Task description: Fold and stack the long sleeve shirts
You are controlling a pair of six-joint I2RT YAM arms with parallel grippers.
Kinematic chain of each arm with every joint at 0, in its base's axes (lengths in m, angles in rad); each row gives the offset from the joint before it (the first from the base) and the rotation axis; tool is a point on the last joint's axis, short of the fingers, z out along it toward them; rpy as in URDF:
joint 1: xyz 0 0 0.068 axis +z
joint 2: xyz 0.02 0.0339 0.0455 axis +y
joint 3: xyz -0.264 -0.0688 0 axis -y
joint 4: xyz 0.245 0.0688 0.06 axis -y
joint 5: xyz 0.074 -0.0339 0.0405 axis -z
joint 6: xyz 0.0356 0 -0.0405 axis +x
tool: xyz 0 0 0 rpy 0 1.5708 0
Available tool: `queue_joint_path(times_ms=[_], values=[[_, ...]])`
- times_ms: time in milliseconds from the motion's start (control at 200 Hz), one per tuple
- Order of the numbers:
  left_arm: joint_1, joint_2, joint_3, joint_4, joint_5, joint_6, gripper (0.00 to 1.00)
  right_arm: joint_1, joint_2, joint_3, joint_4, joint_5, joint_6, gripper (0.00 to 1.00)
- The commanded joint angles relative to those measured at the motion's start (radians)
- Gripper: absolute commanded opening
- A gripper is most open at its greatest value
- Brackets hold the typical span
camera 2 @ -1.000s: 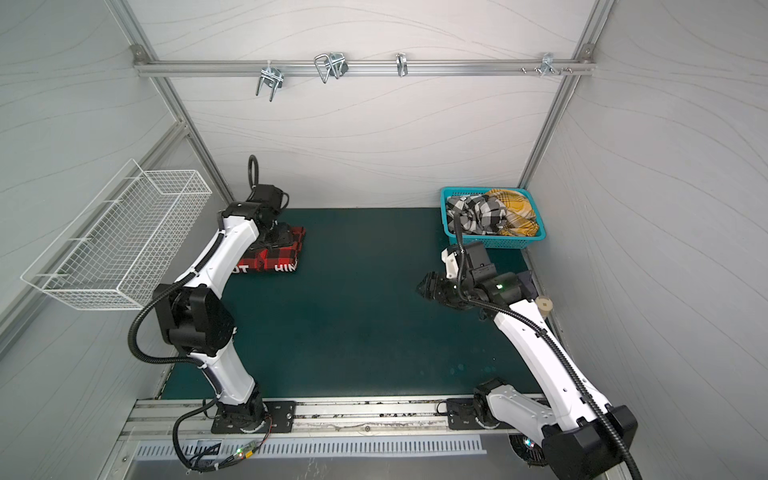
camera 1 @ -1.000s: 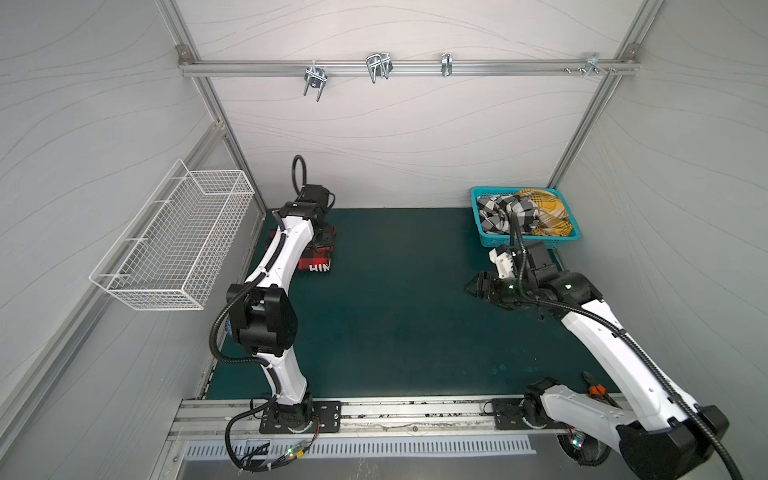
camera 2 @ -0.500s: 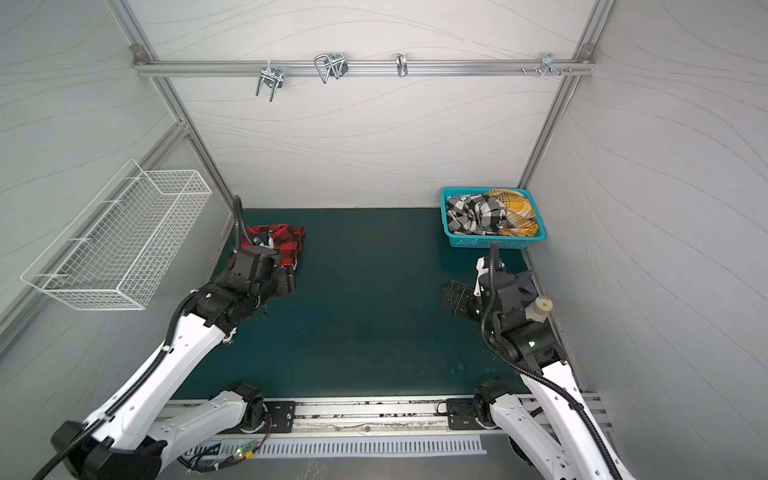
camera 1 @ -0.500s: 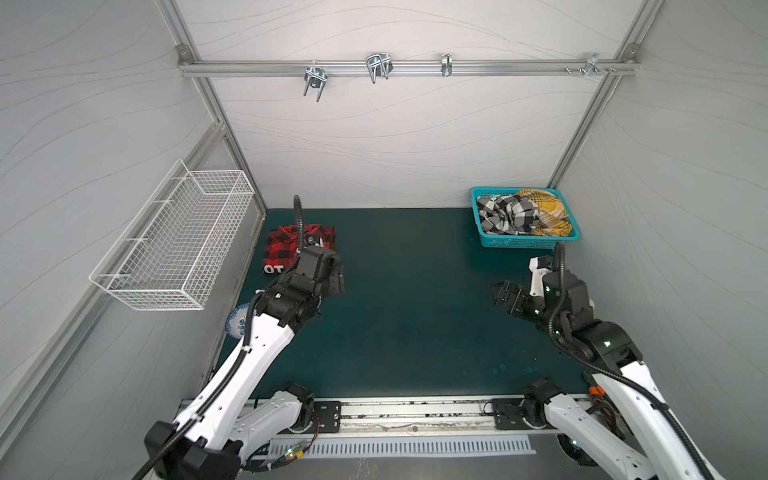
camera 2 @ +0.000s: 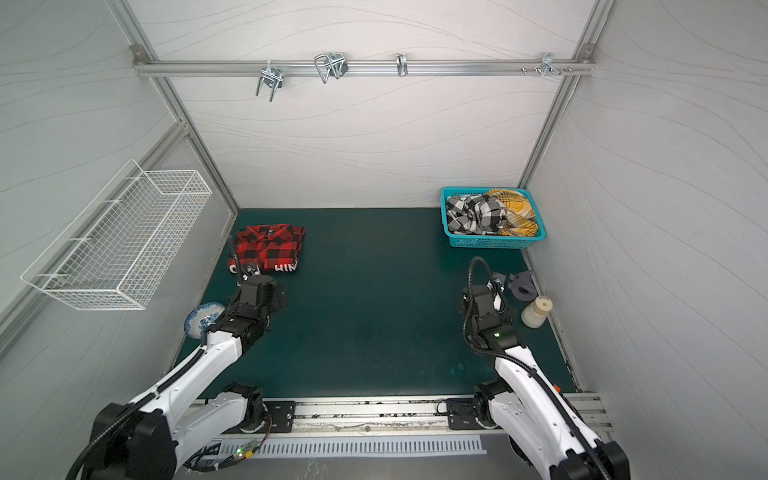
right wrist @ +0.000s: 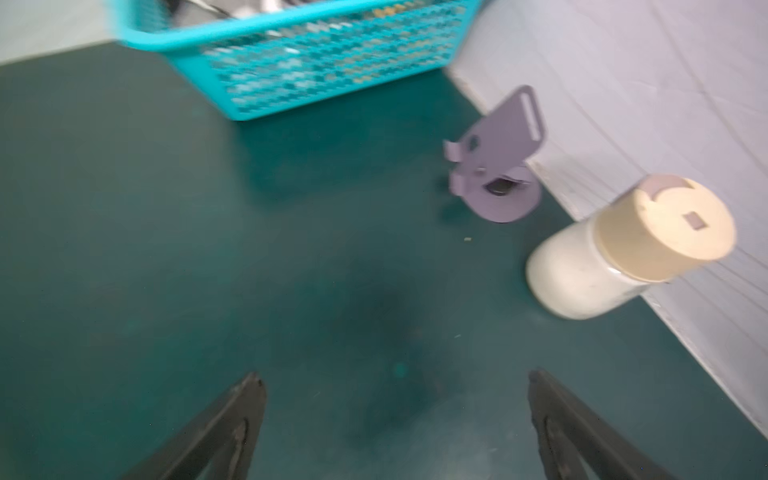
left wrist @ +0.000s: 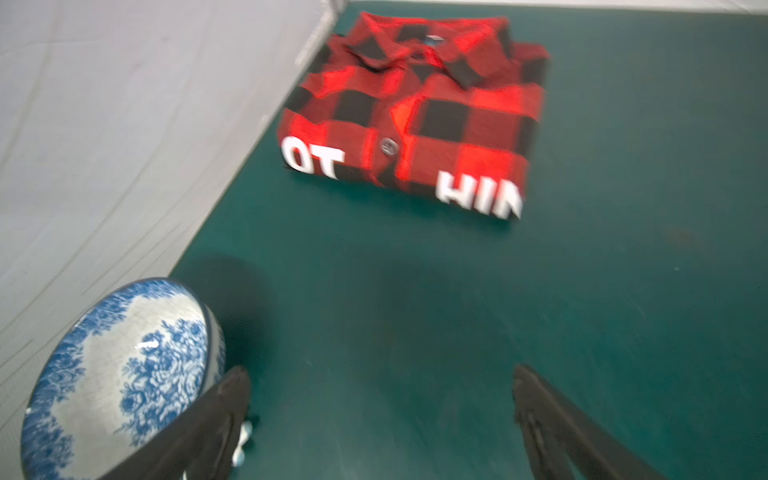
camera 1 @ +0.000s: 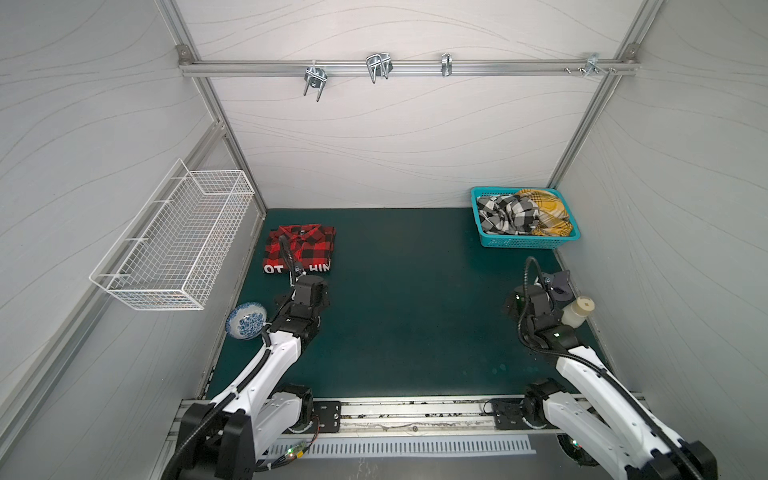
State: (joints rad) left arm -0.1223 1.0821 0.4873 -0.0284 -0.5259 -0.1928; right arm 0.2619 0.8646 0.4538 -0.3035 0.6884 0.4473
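Red-and-black shirt (camera 1: 312, 248) partly behind cable (camera 1: 286, 253)

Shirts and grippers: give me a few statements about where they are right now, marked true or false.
1. The red-and-black shirt lies folded on the green mat. True.
2. The teal basket holds a black-and-white shirt and a mustard shirt. True.
3. The left gripper grips the red-and-black shirt. False: it is open and clear of the shirt.
4. The right gripper is shut. False: its jaws stand wide apart, empty.
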Motion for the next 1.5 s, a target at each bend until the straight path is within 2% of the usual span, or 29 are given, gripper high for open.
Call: queue_joint_path(times_ms=[0,55,115,240,295,390,435,475,515,550,610,630,675,720,775,830,880,975,1491], values=[[0.076,0.113,-0.033,0.246,0.095,0.0,0.99,-0.102,0.117,-0.006,0.242,0.025,-0.042,0.99],[0.139,0.17,-0.035,0.305,0.171,-0.066,1.0,-0.153,0.193,-0.009,0.317,-0.008,-0.059,0.99],[0.192,0.224,-0.001,0.322,0.251,-0.085,1.0,-0.2,0.252,-0.018,0.4,-0.048,-0.065,0.99],[0.207,0.297,-0.006,0.52,0.343,-0.04,1.0,-0.233,0.315,-0.086,0.67,-0.124,-0.112,0.99],[0.205,0.323,0.015,0.521,0.399,0.006,1.0,-0.236,0.351,-0.119,0.813,-0.18,-0.154,0.99],[0.206,0.341,0.02,0.567,0.411,0.054,1.0,-0.248,0.457,-0.11,0.964,-0.272,-0.18,0.99],[0.207,0.361,-0.016,0.673,0.404,0.067,1.0,-0.256,0.534,-0.103,1.047,-0.336,-0.182,0.99],[0.207,0.407,-0.068,0.834,0.406,0.081,0.99,-0.248,0.59,-0.099,1.129,-0.399,-0.248,0.99],[0.2,0.433,-0.082,0.845,0.485,0.113,1.0,-0.228,0.583,-0.072,1.065,-0.482,-0.299,0.99],[0.183,0.48,-0.087,0.934,0.45,0.132,0.99,-0.196,0.628,-0.072,1.135,-0.484,-0.35,0.99],[0.181,0.452,-0.05,0.795,0.457,0.125,0.99,-0.178,0.727,-0.085,1.278,-0.54,-0.406,0.99],[0.181,0.453,-0.05,0.806,0.456,0.125,0.99,-0.179,0.727,-0.078,1.249,-0.549,-0.404,0.99],[0.181,0.481,-0.068,0.897,0.452,0.132,0.99,-0.184,0.687,-0.019,1.068,-0.553,-0.385,0.99],[0.181,0.467,-0.061,0.845,0.455,0.129,0.99,-0.171,0.728,-0.034,1.182,-0.533,-0.411,0.99],[0.179,0.461,-0.053,0.824,0.456,0.127,0.99,-0.174,0.69,-0.018,1.079,-0.539,-0.393,0.99],[0.179,0.474,-0.069,0.882,0.453,0.131,0.99,-0.173,0.718,-0.037,1.167,-0.535,-0.406,0.99],[0.174,0.47,-0.065,0.862,0.442,0.134,0.99,-0.169,0.693,-0.027,1.099,-0.532,-0.403,0.99],[0.108,0.468,-0.062,0.86,0.3,0.164,0.99,-0.153,0.706,-0.022,1.12,-0.512,-0.422,0.99],[0.127,0.475,-0.047,0.835,0.349,0.157,1.0,-0.153,0.703,-0.017,1.103,-0.512,-0.418,0.99]])
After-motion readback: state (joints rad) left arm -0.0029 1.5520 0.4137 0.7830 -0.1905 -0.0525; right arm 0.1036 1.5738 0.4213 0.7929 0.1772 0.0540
